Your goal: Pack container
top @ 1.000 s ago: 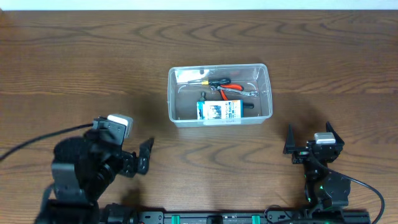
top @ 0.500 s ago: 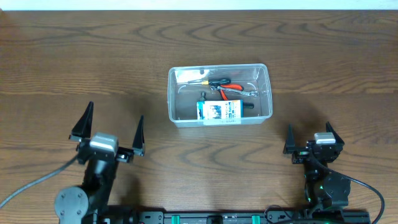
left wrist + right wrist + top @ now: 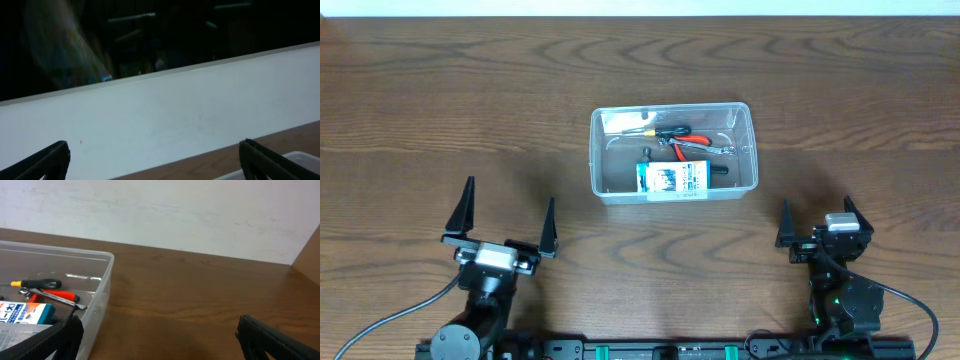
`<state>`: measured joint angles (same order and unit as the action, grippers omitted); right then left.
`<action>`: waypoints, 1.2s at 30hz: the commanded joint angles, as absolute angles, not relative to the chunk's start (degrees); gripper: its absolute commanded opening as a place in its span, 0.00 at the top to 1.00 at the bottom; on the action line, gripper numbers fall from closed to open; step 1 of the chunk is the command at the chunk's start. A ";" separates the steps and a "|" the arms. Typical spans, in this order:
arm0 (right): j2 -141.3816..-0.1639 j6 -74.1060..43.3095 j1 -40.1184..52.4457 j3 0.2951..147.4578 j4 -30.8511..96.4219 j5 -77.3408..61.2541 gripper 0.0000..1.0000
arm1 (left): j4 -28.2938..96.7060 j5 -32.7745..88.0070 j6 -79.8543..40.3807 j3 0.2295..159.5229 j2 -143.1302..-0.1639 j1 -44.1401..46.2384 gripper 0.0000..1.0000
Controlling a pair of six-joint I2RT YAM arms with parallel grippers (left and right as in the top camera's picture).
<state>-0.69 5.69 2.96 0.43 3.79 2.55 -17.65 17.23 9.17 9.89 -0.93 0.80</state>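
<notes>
Overhead: container (image 3: 616,178) mid-table holds pliers (image 3: 692,146), screwdriver (image 3: 650,131), blue-and-white box (image 3: 672,179). Left gripper (image 3: 510,192) and right gripper (image 3: 816,203): fingers apart, empty, well apart from it. Packing looks done.

blue-and-white box (image 3: 672,179) in container (image 3: 618,170), printed label w/ dark chars, too small & blurred to read, no legible txt

Even bright light, soft shadows

Red-handled pliers (image 3: 694,146) and a yellow-and-black screwdriver (image 3: 657,131) lie just behind the blue-and-white box (image 3: 672,180), with a dark wood-grain table (image 3: 440,90) beneath the box.
</notes>
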 commanded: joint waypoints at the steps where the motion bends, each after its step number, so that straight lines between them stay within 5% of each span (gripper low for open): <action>1: -0.32 6.48 3.36 0.32 4.03 2.94 0.01 | -21.04 17.32 9.13 7.73 -0.10 0.54 0.02; 20: -0.32 6.48 3.36 0.32 4.03 2.94 0.01 | -23.29 15.77 9.34 0.21 -0.10 0.54 0.02; 36: -0.32 6.48 3.36 0.32 4.03 2.94 0.01 | 2.76 15.81 7.81 0.23 -0.25 0.54 0.02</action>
